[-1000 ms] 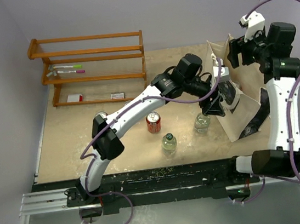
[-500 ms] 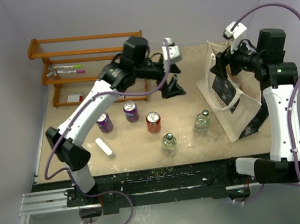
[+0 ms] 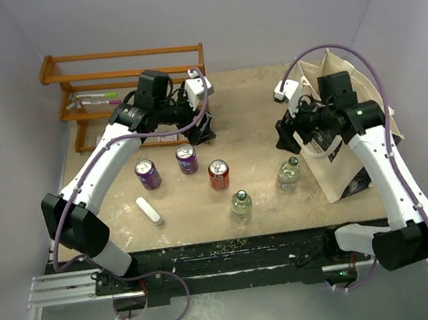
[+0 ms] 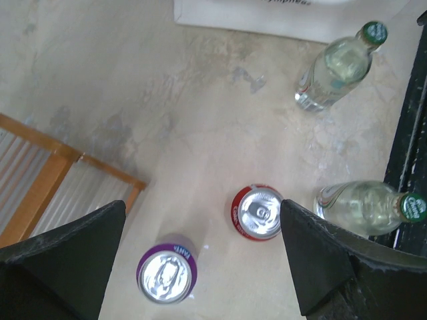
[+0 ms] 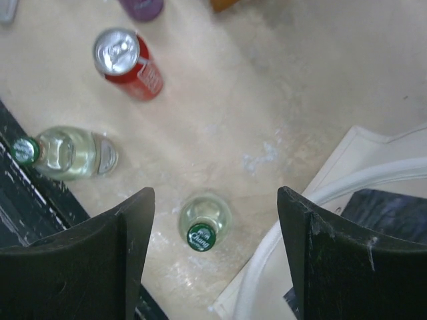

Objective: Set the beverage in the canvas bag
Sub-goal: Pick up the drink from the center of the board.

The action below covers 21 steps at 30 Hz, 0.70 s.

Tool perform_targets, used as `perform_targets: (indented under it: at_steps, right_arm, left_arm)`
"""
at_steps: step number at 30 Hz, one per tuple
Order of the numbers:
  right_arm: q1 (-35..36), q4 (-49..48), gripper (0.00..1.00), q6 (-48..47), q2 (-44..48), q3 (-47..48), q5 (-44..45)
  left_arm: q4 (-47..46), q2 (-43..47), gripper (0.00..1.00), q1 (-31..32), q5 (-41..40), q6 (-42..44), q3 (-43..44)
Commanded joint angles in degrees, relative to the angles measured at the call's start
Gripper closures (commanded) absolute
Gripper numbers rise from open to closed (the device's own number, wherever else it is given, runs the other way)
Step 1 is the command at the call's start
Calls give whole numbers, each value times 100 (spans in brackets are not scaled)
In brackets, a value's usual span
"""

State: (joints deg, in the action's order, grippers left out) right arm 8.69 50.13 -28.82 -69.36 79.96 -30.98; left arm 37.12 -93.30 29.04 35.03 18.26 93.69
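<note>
From overhead alone the canvas bag (image 3: 338,175) shows upright; left pincer (image 4: 203,230) and right pincer (image 5: 215,223) gape (empty).

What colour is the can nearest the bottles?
Red can, best seen in left wrist view.

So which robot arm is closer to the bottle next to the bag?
Right. The right gripper hangs directly above that bottle; the left gripper is far off, above the cans near the wooden rack.

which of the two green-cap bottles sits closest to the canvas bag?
The right-hand bottle, standing just left of the canvas bag. The other bottle stands further left and nearer the front edge, by the red can.
</note>
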Motion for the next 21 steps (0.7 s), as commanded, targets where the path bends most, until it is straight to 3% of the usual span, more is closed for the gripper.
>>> perform_targets:
  at_steps: [1,8,21]
  right_arm:
    - [195,242,25,-297,159,-494,562]
    - [230,95,26,-306,357,-1376,1133]
    - [239,193,37,-554,61,-1592,1247]
  left_arm:
    - [-167,594,1,-91,-224,203,-299]
    - [-241,840,1,-100,-262,367,-729]
    - [-253,876,1,-100,-167,397,-851]
